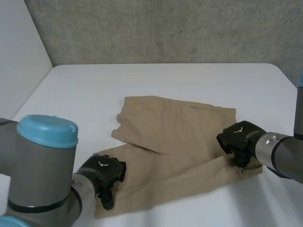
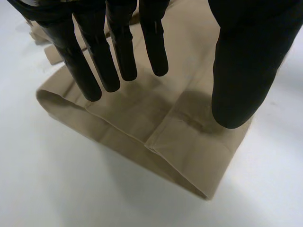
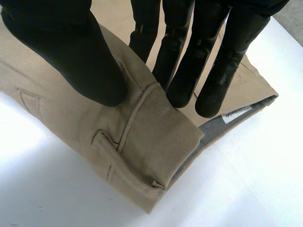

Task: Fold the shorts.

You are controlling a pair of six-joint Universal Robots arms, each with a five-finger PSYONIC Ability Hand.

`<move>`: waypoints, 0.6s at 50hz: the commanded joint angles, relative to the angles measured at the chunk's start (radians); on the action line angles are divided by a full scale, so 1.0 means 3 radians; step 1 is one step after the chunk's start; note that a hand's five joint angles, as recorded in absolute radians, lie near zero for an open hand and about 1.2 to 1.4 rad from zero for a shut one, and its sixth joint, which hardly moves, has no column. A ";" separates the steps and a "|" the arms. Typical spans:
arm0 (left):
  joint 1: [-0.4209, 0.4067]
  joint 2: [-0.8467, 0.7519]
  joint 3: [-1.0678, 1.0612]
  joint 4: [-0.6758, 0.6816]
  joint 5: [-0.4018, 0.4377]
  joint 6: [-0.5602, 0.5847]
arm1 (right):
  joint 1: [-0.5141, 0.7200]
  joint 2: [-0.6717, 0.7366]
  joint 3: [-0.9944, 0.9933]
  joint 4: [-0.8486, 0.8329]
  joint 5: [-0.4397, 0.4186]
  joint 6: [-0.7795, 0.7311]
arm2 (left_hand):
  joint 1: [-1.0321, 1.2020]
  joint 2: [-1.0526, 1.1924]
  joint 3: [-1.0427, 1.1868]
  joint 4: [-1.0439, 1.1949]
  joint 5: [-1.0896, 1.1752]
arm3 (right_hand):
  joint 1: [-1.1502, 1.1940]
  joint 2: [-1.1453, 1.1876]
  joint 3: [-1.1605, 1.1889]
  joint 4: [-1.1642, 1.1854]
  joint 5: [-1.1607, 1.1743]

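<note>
Two ends of the shorts point(image 1: 175, 142) we see: left hand point(image 1: 102, 172) spread loose over a hem point(image 2: 189, 142), right hand point(image 1: 241, 137) seemingly pinching the waistband point(image 3: 142, 137).

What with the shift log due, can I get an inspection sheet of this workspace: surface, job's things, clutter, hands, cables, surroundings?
surface: white table, no marks seen.
job's things: tan shorts lying mid-table, waistband at the right hand, a leg hem at the left hand.
clutter: nothing seen.
hands: left hand open, straight fingers over the leg hem, thumb down on the cloth; right hand appears to pinch a raised corner of the waistband between thumb and fingers.
cables: nothing seen.
surroundings: grey concrete wall behind the table, white panel at its left.
</note>
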 commanded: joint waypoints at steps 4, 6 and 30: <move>-0.0035 -0.0202 0.0055 0.0098 -0.0040 -0.0010 | 0.0003 -0.0017 0.0032 -0.0037 0.0005 -0.0001 | 0.0937 0.0950 0.0965 0.0949 0.0950 | 0.1349 0.0706 0.0648 0.0667 0.0818; -0.0035 -0.0217 0.0065 0.0113 -0.0096 -0.0005 | -0.0002 -0.0017 0.0017 -0.0057 0.0005 -0.0001 | 0.1690 0.1703 0.1718 0.1702 0.1703 | 0.1349 0.0706 0.0648 0.0667 0.0818; 0.0006 -0.0426 0.1445 0.0271 -0.0189 0.0322 | -0.0013 0.0059 -0.0320 -0.0655 0.0041 0.0141 | 0.2748 0.2761 0.2776 0.2761 0.2761 | 0.1349 0.0706 0.0648 0.0667 0.0818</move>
